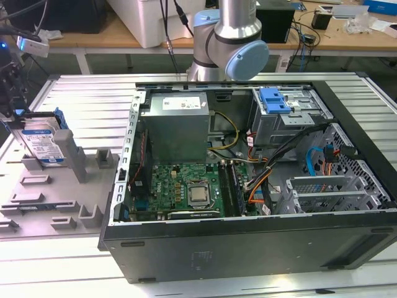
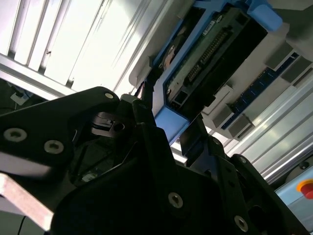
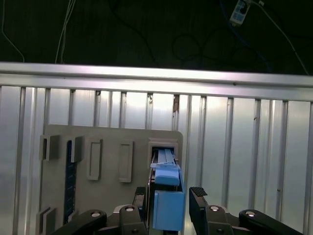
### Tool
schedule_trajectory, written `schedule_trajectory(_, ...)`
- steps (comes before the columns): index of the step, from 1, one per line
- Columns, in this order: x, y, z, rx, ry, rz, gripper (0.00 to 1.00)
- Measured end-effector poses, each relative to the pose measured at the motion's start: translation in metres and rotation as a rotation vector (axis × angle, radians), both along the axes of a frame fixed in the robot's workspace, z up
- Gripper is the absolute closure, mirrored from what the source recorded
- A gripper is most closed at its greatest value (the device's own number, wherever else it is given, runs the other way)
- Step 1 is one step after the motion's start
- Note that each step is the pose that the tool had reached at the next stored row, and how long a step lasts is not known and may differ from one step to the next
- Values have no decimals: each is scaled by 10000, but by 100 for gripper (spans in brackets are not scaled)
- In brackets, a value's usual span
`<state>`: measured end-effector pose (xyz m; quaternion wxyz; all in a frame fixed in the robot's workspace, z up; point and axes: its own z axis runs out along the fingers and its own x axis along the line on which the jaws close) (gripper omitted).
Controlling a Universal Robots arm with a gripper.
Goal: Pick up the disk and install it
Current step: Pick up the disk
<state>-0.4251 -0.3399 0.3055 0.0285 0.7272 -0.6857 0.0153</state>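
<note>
Disk (image 1: 43, 146) upright on edge, gripper (image 3: 168, 195) spread astride.

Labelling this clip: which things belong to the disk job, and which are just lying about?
Job: disk, gripper with jaws open around it, tray, computer case.
Lying about: white box, bench clutter, red button.

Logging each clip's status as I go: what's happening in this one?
A single robot arm is working on the disk, which stands on edge in the grey fixture tray, at the exterior view's left of the open computer case. In the first wrist view the gripper straddles the disk's blue edge, fingers open on either side. The disk is not yet lifted.
</note>
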Motion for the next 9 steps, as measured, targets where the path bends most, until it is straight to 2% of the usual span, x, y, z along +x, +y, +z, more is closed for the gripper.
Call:
schedule_trajectory(6, -6, -2, -82, -1, 2, -1, 52)
schedule_trajectory(9, -6, -2, -95, -1, 1, -1, 52)
